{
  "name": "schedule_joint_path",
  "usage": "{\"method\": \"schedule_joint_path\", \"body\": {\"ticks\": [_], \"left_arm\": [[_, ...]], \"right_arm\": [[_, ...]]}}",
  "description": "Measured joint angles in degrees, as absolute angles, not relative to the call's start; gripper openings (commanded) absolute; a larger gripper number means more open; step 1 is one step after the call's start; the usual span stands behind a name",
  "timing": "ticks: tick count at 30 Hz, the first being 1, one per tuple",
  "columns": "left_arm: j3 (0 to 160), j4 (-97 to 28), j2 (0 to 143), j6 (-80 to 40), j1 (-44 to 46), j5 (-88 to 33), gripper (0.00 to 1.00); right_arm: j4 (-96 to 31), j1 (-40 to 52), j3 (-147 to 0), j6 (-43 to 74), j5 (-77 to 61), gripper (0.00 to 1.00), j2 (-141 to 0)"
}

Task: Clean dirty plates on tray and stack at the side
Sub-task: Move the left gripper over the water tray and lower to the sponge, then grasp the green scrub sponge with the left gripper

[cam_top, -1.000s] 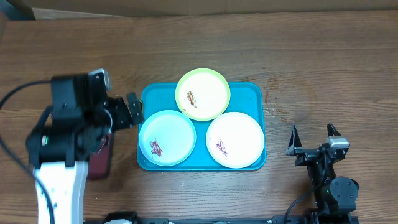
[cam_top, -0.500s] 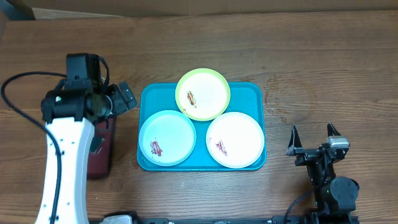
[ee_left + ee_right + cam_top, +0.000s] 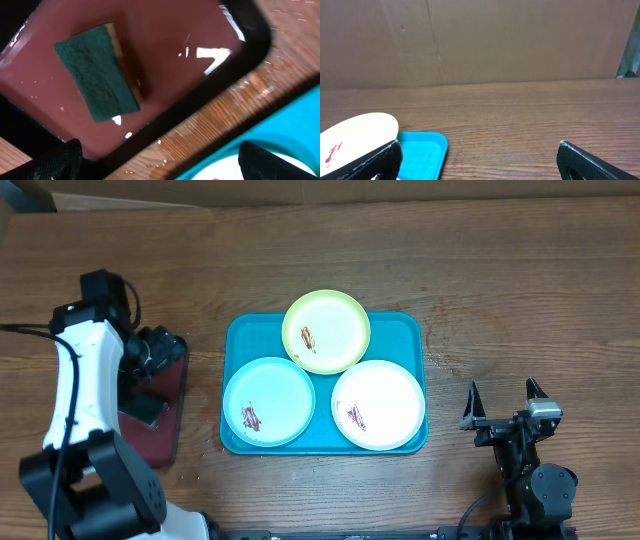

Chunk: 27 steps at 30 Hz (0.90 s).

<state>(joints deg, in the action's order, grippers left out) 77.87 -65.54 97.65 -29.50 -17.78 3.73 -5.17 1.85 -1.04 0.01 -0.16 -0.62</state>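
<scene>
The turquoise tray (image 3: 400, 332) holds three plates, each with a reddish-brown smear: the lime green plate (image 3: 326, 331) at the back, the light blue plate (image 3: 268, 401) front left and the white plate (image 3: 378, 405) front right. My left gripper (image 3: 155, 358) is open and empty above the small black tray, left of the turquoise tray (image 3: 285, 122). In the left wrist view my gripper (image 3: 160, 165) spans the wood between the two trays. My right gripper (image 3: 503, 405) is open and empty, right of the tray. The right wrist view shows the white plate (image 3: 355, 132) and the tray's corner (image 3: 422, 150).
A small black tray with a dark red inside (image 3: 172, 395) lies left of the turquoise tray, with a green scouring sponge (image 3: 95, 72) in it. Water drops lie on the wood beside it. A cardboard wall stands behind the table (image 3: 480, 40).
My left arm has swung left, away from the turquoise tray's left edge, and now hangs over the small black tray. The right arm and the plates have not moved.
</scene>
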Motion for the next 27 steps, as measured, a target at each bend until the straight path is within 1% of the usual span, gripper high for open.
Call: {"method": "schedule_joint_path", "body": {"ticks": [11, 19, 23, 27], "left_arm": [[78.0, -65.8, 107.9, -30.1, -26.5, 0.4, 1.0], [78.0, -68.1, 109.2, -34.2, -31.5, -0.7, 1.0], [76.2, -64.9, 109.2, -34.3, -31.5, -0.9, 1.0], [72.1, -58.4, 109.2, -34.2, -31.5, -1.2, 1.0]], "right_arm": [[-5.2, 1.8, -1.0, 0.0, -0.1, 1.0, -0.6], [-5.2, 1.8, -1.0, 0.0, -0.2, 1.0, -0.6], [-5.1, 1.8, -1.0, 0.0, -0.2, 1.0, -0.6], [-5.2, 1.8, -1.0, 0.0, -0.2, 1.0, -0.6]]}}
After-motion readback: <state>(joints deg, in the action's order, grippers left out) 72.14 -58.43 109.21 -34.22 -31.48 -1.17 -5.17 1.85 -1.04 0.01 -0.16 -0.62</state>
